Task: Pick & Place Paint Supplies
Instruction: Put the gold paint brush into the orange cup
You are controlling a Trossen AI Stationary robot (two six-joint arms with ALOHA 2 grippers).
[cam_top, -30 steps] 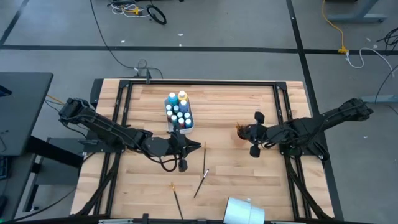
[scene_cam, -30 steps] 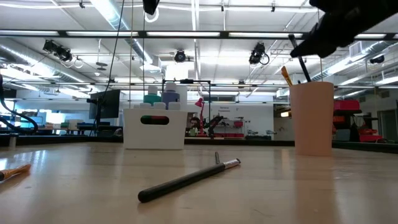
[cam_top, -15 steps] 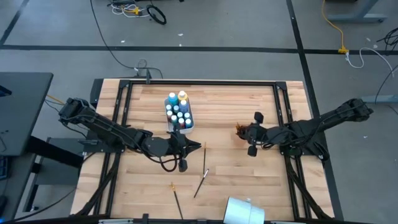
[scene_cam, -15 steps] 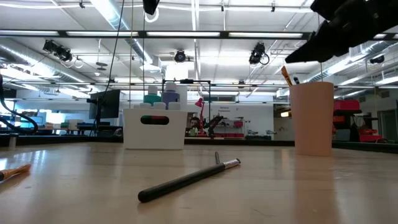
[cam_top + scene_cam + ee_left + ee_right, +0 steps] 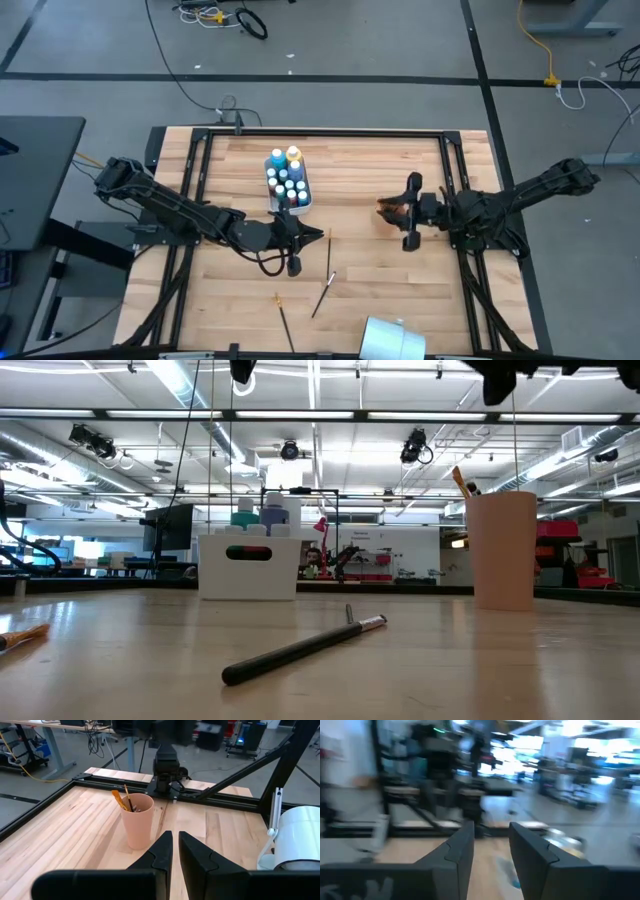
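Right gripper (image 5: 408, 211) has pulled up and back from the pink cup (image 5: 500, 550), fingers apart and empty, so brushes (image 5: 460, 482) stand inside; left gripper (image 5: 291, 250) waits mid-table, nearly closed, empty.

Peach-pink cup (image 5: 137, 820), right of table; yellow and dark brush handles inside. White caddy (image 5: 248, 566), far centre; blue, white, yellow bottle caps (image 5: 288, 178). Black brush (image 5: 300, 648), silver ferrule, near. Light striped wood table (image 5: 360, 270), black frame. Both arms black.
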